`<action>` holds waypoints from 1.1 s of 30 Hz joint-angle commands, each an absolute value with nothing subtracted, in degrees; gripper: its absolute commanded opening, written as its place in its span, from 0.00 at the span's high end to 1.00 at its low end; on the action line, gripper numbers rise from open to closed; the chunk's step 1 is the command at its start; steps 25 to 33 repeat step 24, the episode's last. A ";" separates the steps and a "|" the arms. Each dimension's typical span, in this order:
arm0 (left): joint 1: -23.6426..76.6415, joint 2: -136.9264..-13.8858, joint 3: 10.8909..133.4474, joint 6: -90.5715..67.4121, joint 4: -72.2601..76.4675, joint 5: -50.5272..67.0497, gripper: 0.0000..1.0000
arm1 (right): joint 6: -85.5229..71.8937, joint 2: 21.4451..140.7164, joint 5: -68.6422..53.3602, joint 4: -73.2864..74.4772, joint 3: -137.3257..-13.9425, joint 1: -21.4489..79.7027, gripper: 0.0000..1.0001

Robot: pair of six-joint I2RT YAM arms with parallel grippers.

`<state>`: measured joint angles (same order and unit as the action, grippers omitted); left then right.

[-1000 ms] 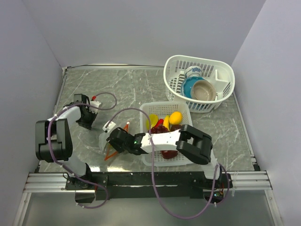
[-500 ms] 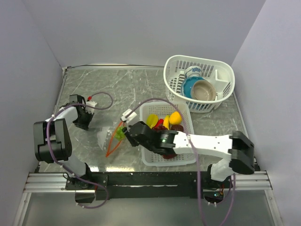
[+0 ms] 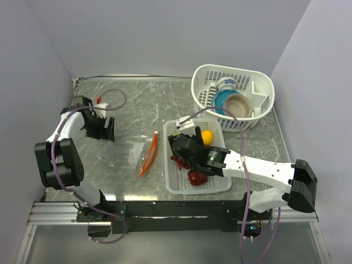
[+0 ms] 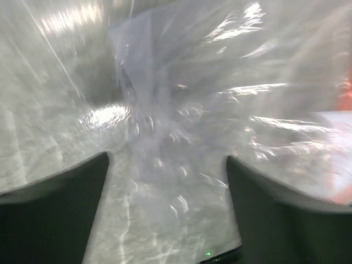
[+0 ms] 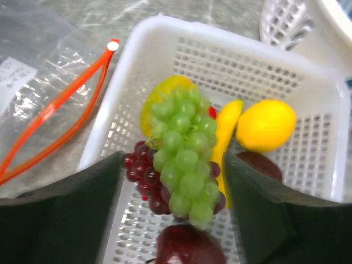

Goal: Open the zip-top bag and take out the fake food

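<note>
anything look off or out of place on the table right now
Only the zip-top bag: it lies limp and crumpled on the table left of the white basket, its orange zipper gaping open. The fake food sits inside the basket, nothing spilled.

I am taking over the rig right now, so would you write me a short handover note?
Left gripper: open, holding nothing, facing the bag.
Right gripper: open, over the white basket, green grapes lying loose below it.
Bag: flat on the table left of the basket, orange zipper open; looks empty.
Food: green grapes, purple grapes, banana, round yellow fruit and apple, all in the basket.
Done: bag opened, fruit out.
Left: probably only pulling the arms back; check the bag for leftovers.
</note>
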<state>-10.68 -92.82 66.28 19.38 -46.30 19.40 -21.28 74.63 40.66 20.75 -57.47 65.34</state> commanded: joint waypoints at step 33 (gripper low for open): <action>-10.02 -69.27 74.28 11.96 -55.03 38.85 0.03 | -34.98 58.63 47.89 38.31 -64.25 68.20 0.00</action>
